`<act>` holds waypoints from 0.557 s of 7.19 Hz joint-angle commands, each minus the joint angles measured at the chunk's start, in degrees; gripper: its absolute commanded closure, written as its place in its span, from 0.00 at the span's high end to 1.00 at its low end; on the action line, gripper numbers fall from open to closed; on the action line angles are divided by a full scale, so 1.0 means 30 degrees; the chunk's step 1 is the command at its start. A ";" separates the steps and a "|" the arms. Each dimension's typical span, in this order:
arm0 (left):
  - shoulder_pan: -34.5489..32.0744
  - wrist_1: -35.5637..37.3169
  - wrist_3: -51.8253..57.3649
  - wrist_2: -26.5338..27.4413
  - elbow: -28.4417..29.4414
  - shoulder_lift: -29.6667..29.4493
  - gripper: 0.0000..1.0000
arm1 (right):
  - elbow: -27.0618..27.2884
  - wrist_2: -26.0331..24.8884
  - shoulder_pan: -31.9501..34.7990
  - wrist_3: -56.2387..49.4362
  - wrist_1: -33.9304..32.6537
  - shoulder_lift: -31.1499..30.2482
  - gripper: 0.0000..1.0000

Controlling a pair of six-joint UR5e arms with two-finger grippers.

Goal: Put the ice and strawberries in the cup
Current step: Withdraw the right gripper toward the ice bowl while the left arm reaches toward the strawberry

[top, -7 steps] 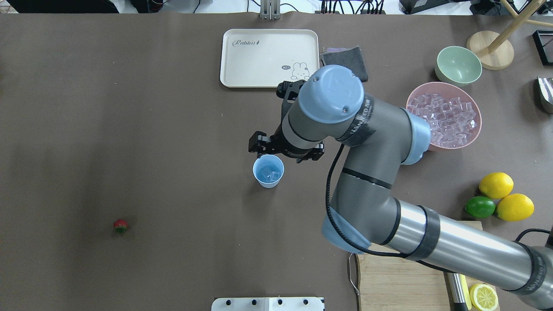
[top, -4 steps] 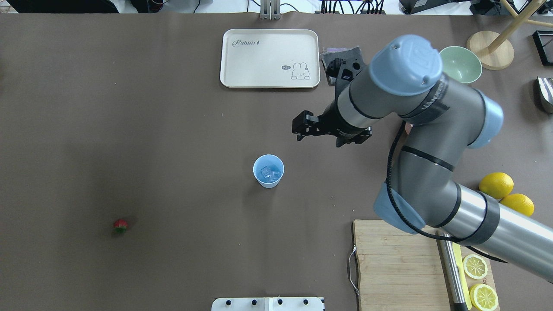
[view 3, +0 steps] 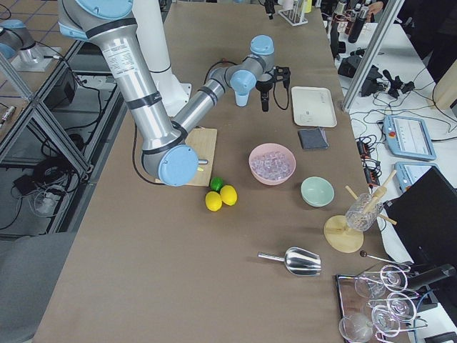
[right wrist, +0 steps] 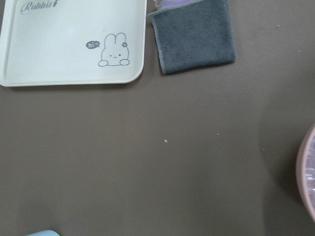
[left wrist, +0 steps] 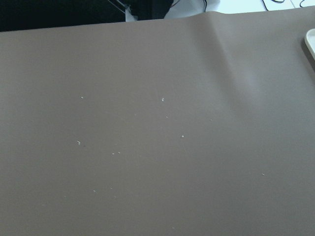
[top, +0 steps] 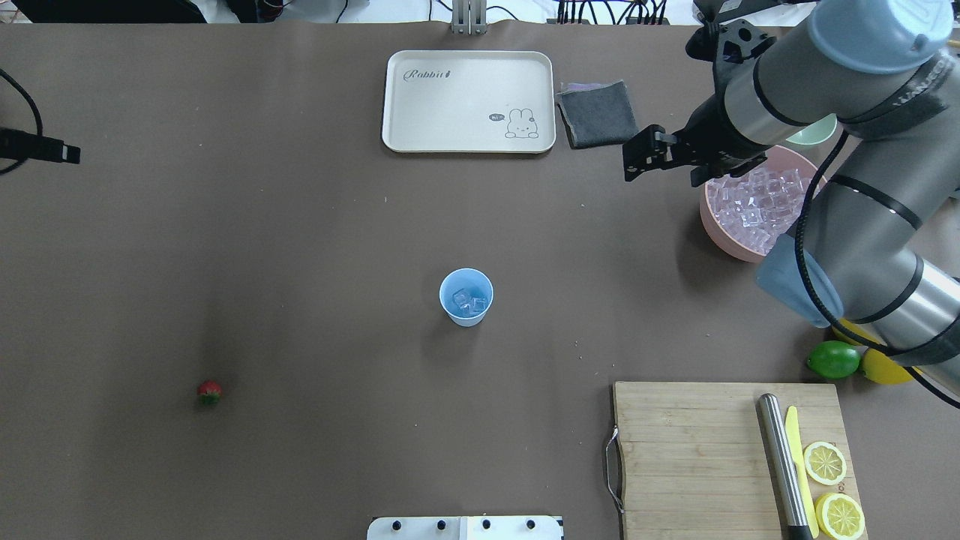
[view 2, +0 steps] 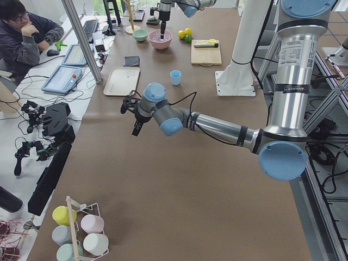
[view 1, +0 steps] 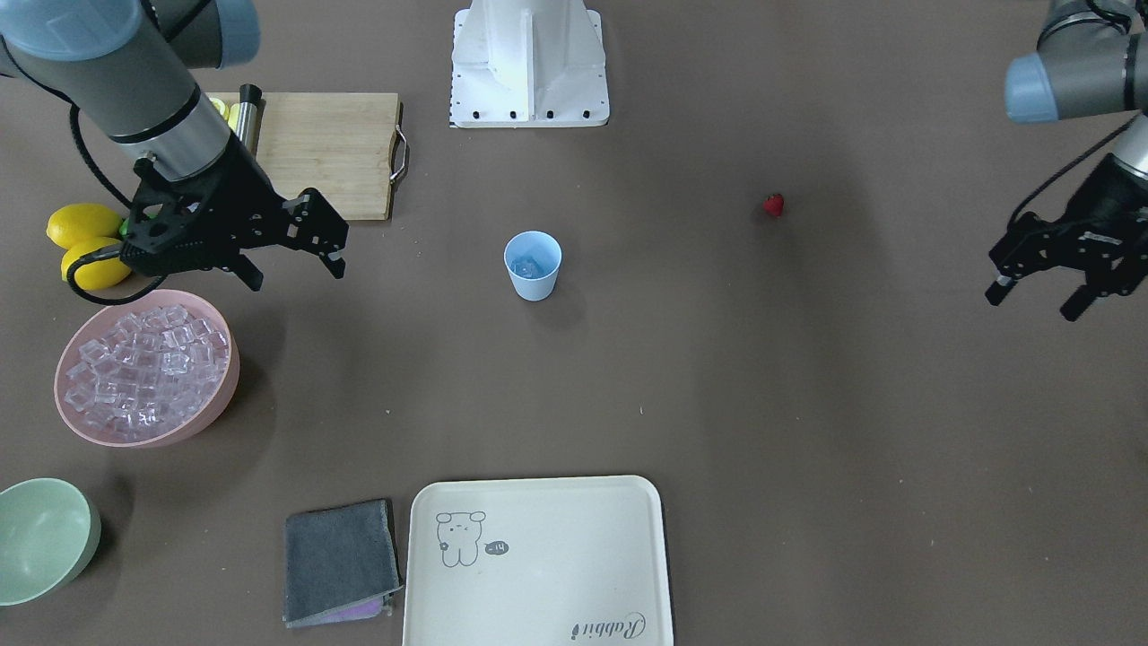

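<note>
The light blue cup (top: 466, 297) stands upright mid-table with a few clear ice cubes (top: 469, 301) inside; it also shows in the front view (view 1: 533, 265). More ice (top: 750, 206) fills a pink bowl (view 1: 184, 429). The red strawberry (top: 209, 391) lies alone on the table on my left side, and shows in the front view (view 1: 773, 205). My right gripper (view 1: 296, 269) is open and empty, raised beside the pink bowl's near-centre edge. My left gripper (view 1: 1031, 305) is open and empty, above bare table, well away from the strawberry.
A cream rabbit tray (top: 467, 101) and a grey cloth (top: 598, 112) lie at the far side. A green bowl (view 1: 40, 538) sits beyond the pink bowl. A cutting board (top: 690, 457) with a knife and lemon slices, and lemons with a lime (top: 832, 360), are at my right.
My right gripper has moved from just above the cup away to the right and far side, up to the pink bowl. Part of the left arm has come in at the left edge.
</note>
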 commanded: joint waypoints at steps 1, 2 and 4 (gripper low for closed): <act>0.5599 -0.0255 -0.5246 0.4312 -0.2534 0.1738 0.98 | -0.0394 0.0307 0.0817 -0.0603 0.0033 -0.0420 0.99; 0.7714 0.1515 -0.6432 0.5873 -0.3881 0.1863 0.98 | -0.0541 0.0249 0.0819 -0.0633 0.0033 -0.0421 0.99; 1.0625 0.3086 -0.8343 0.8398 -0.5445 0.1835 0.98 | -0.0542 0.0161 0.0849 -0.0633 0.0062 -0.0479 0.99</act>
